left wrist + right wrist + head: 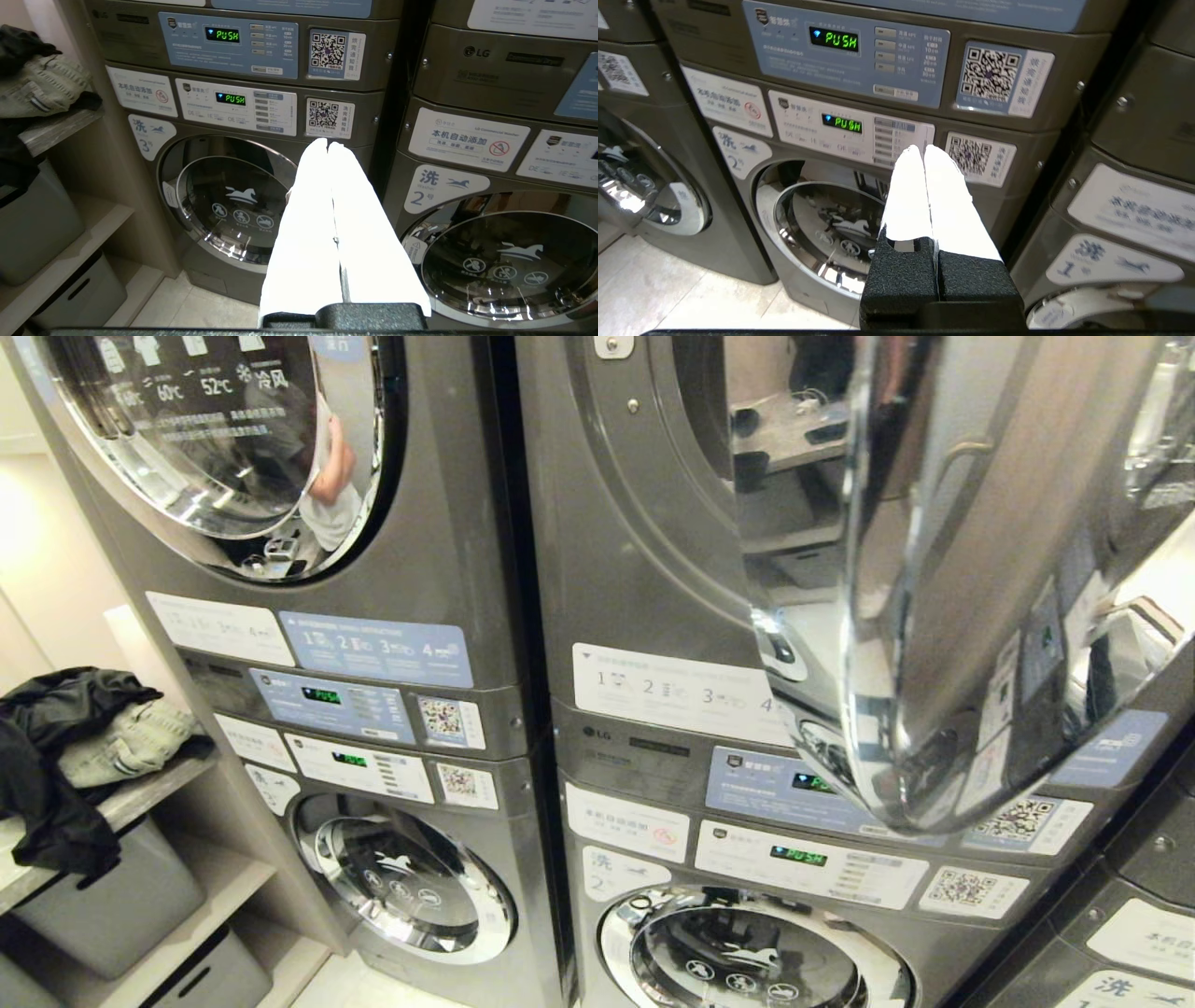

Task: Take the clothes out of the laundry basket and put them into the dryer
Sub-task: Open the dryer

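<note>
Steel dryer door [934, 616] hangs open; clothes [42, 84] wait untouched, well aside of left claw [328, 145] and right claw [922, 150], both pressed together, empty.

Left pincer [328, 145] and right pincer [920, 150] both closed, empty.

open dryer door [934, 616] cut off top & right; drum hidden.

"PUSH" on display [223, 34]; "LG" on panel [476, 52]
</note>
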